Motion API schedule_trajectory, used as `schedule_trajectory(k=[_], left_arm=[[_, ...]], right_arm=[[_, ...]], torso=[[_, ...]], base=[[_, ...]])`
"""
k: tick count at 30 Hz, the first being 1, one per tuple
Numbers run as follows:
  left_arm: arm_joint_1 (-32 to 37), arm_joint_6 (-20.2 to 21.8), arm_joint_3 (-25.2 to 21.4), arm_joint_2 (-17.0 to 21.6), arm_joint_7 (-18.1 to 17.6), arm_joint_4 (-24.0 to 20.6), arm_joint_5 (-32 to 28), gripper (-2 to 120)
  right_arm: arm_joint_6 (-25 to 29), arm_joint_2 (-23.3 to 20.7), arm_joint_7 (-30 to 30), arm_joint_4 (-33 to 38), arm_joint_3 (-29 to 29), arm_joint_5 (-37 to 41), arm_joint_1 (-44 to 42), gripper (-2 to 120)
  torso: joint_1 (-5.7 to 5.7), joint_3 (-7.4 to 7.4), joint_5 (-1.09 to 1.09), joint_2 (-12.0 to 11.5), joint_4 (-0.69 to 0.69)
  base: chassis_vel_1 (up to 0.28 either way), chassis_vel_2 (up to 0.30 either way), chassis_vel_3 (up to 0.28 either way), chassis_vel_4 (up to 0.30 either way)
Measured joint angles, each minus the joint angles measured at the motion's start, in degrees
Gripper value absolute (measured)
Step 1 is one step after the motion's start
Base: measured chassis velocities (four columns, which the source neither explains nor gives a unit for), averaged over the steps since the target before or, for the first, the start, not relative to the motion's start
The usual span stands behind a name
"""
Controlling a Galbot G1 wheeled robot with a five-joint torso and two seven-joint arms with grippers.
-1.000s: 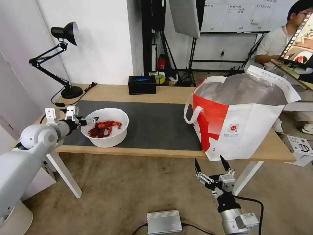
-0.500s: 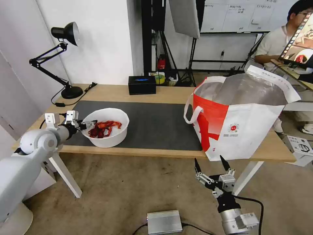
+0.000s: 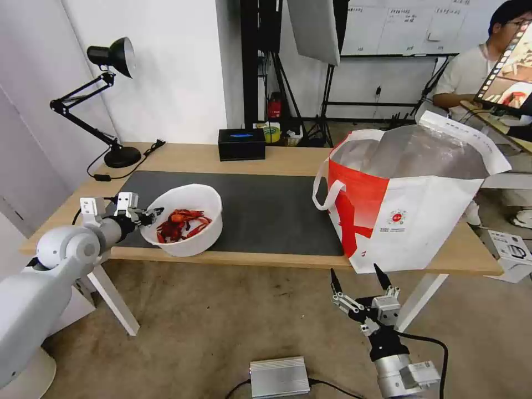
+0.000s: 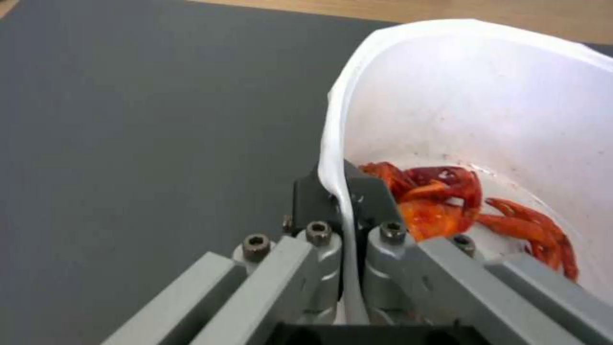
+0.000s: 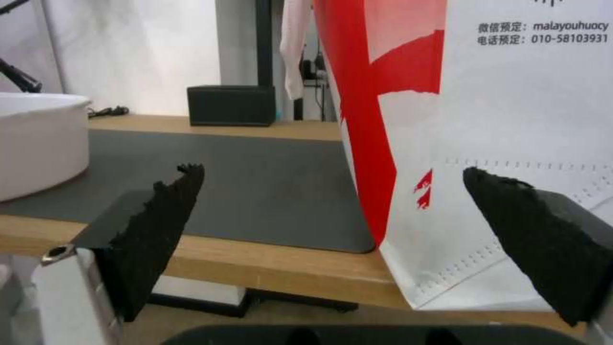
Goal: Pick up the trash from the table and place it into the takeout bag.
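Note:
The trash in view is a white round bowl (image 3: 185, 221) of red crayfish shells (image 3: 180, 221) at the front left of the table (image 3: 288, 158). It tilts toward my left gripper (image 3: 151, 214), which is shut on its near-left rim. In the left wrist view the fingers (image 4: 367, 201) pinch the thin rim of the bowl (image 4: 485, 110) from both sides, with the shells (image 4: 447, 201) just inside. The takeout bag (image 3: 410, 205) stands open on the table's right end. My right gripper (image 3: 359, 280) is held open in front of the table's front edge, above table height, facing the bag (image 5: 511, 120).
A black box (image 3: 241, 144) sits at the table's back, and a black desk lamp (image 3: 113, 111) at the back left. A dark grey mat (image 3: 266, 210) covers the middle. A silver box (image 3: 279, 377) lies on the floor. A person sits behind the bag.
The left gripper has drawn back and down a little with the rim in it. The bowl now tilts toward it and the shells have shifted. The right arm has stayed still.

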Motion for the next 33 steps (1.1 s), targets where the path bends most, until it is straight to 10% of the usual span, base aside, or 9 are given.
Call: schedule_trajectory(k=[33], left_arm=[[12.02,-3.50,-9.11,-0.75,3.20,-22.70,-8.14,0]], right_arm=[[0.00,0.00,0.00,0.00,0.00,0.00,0.00,100]], torso=[[0.00,0.00,0.00,0.00,0.00]], base=[[0.000,0.000,0.000,0.000]])
